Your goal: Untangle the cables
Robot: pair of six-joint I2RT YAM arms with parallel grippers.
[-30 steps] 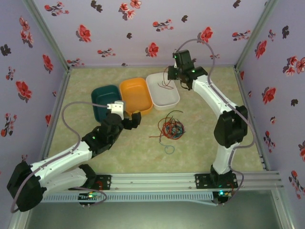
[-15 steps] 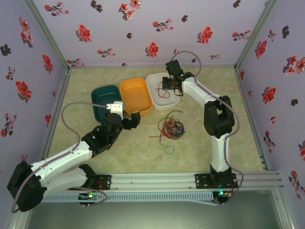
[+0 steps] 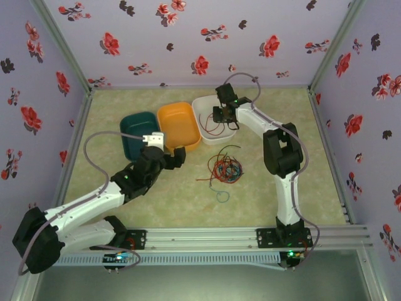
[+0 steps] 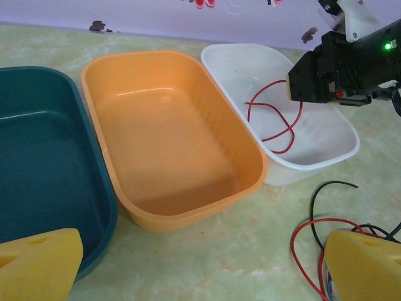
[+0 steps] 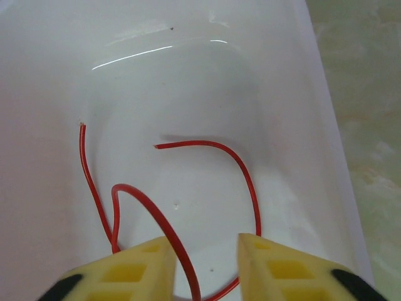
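One red cable (image 5: 241, 166) lies in the white tub (image 5: 188, 75), the right hand (image 5: 203, 243) above it loose, gripping nothing; the left hand (image 4: 203, 251), left of the tub, gapes empty; the tangled pile (image 3: 225, 169) before the tub is left to sort.

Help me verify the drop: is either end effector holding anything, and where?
Nothing. The right end effector stands open over the thin red wire in the white plastic tray; the left end effector is open, empty.

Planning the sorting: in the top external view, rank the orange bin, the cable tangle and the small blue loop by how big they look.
1. orange bin, largest
2. cable tangle
3. blue loop, clearly smallest
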